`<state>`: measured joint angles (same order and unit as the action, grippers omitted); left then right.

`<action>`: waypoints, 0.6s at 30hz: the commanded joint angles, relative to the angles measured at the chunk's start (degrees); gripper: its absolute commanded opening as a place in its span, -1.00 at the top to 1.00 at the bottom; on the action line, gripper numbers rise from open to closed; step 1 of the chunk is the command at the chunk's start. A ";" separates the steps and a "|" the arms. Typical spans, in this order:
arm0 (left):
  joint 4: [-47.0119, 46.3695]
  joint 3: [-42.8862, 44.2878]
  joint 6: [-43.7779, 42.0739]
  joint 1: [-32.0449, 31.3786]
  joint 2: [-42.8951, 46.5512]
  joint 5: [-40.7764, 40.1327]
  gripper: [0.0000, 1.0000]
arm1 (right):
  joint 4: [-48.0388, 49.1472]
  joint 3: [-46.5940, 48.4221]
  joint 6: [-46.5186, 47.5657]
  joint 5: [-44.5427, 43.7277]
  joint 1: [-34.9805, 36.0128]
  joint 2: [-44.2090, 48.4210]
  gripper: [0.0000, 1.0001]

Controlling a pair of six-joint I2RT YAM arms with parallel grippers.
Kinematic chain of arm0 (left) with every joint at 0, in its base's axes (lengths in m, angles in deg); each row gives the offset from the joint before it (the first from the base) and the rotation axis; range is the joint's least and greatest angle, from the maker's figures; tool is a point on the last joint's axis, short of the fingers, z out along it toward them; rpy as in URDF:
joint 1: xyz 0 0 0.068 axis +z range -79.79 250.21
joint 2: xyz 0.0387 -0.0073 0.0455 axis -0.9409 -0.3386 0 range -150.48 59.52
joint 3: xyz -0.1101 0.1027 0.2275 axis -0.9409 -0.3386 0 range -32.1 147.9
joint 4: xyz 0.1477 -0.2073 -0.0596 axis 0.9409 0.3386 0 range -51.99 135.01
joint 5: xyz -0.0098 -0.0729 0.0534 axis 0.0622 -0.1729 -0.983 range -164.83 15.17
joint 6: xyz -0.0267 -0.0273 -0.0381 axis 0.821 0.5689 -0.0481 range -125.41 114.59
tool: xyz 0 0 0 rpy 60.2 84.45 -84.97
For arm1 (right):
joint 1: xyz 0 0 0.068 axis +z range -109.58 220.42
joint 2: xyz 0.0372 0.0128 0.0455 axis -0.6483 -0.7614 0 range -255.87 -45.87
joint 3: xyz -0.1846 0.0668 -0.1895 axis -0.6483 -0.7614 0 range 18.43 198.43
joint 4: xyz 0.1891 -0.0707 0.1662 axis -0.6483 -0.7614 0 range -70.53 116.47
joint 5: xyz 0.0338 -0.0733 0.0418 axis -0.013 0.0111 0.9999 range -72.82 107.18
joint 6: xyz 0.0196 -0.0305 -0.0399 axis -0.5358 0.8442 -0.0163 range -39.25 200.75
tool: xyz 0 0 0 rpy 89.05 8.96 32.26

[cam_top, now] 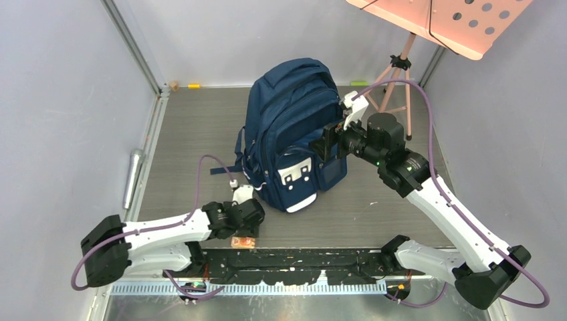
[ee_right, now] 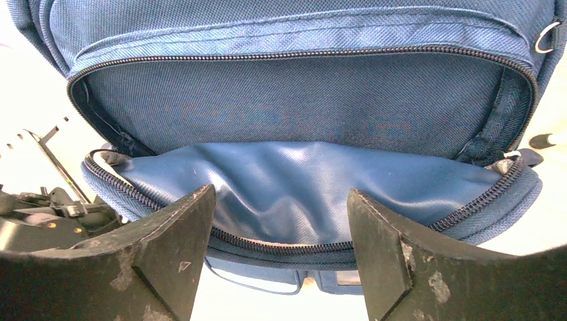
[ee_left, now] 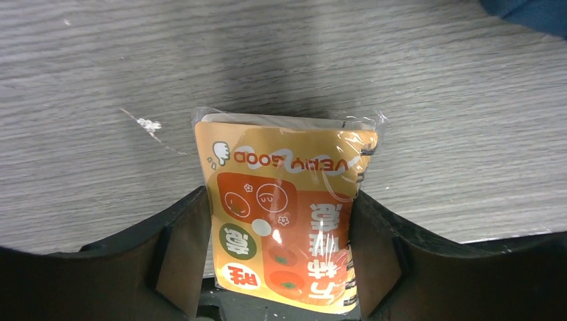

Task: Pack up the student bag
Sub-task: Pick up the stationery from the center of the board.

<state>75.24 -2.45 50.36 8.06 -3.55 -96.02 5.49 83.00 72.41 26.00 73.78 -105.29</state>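
left pincer [ee_left: 281, 200]: clamped on orange packet [ee_left: 287, 221], slick film may slip | right pincer [ee_right: 281, 194]: apart, student bag [ee_right: 301, 100] pocket [ee_right: 301, 184] ahead may sag shut

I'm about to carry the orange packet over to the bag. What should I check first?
1. Grip: left hand closed on orange packet: ok.
2. Lift: packet clear of the table: cannot tell.
3. Stance: student bag standing, not toppled: ok.
4. Entry: pocket unzipped and gaping: ok.
5. Support: right hand open, facing the pocket mouth: ok.
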 commanded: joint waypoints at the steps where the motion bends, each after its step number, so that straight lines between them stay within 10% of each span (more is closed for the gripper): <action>1: 2.68 4.13 -4.99 -0.05 8.48 -5.53 -0.14 | -1.35 -0.59 0.51 -2.70 -0.32 1.19 -0.57; 8: 5.66 27.07 -27.31 0.01 16.90 -10.70 -0.13 | -3.56 -1.51 2.08 -4.79 -0.32 2.07 -0.57; 18: 2.94 68.19 -49.16 0.02 -5.94 2.70 -0.04 | -4.19 -1.54 2.05 -6.37 -0.32 3.90 -0.57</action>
<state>80.71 55.45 11.04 8.08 -0.81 -99.19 3.85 82.17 73.11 23.64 73.80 -102.84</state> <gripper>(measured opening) 0.677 0.783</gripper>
